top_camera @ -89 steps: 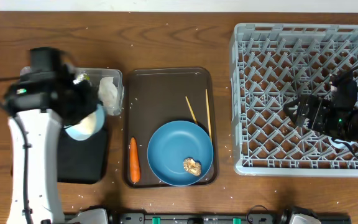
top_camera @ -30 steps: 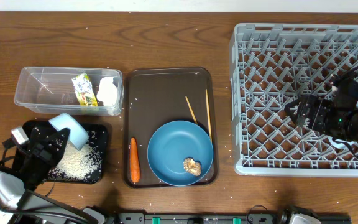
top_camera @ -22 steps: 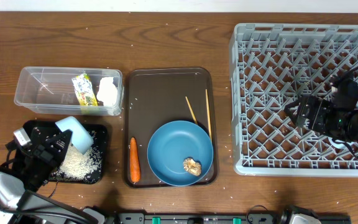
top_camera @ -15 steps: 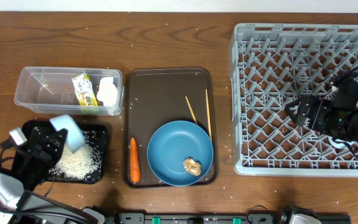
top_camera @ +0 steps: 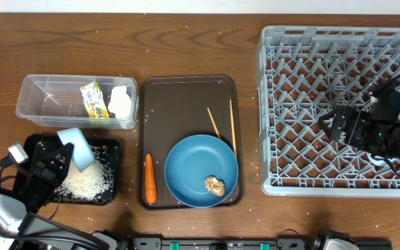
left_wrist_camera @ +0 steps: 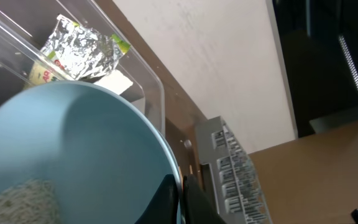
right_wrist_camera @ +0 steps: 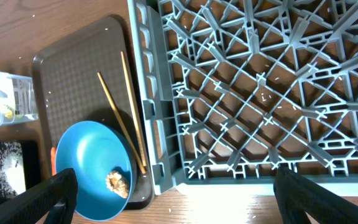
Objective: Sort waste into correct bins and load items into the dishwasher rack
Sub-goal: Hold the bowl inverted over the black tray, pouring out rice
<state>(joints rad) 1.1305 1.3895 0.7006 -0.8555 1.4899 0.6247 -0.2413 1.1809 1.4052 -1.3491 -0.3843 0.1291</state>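
Over the black tray [top_camera: 114,161] and its loose white rice [top_camera: 82,182], clamped in the left hand [top_camera: 57,160]: light-blue cup [top_camera: 77,148], tilted. Above the dishwasher rack [top_camera: 290,69], right hand [top_camera: 332,126], fingers wide apart, empty.

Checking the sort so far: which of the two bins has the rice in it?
The shallow black tray, lower left in the overhead view: white rice lies in it. The clear tub holds a wrapper and tissue.

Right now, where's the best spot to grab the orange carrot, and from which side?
Probably its middle, from straight above. The carrot lies flat on the brown tray, long and thin, squeezed between the tray's left rim and the blue plate, so the fingers should close across its narrow width.
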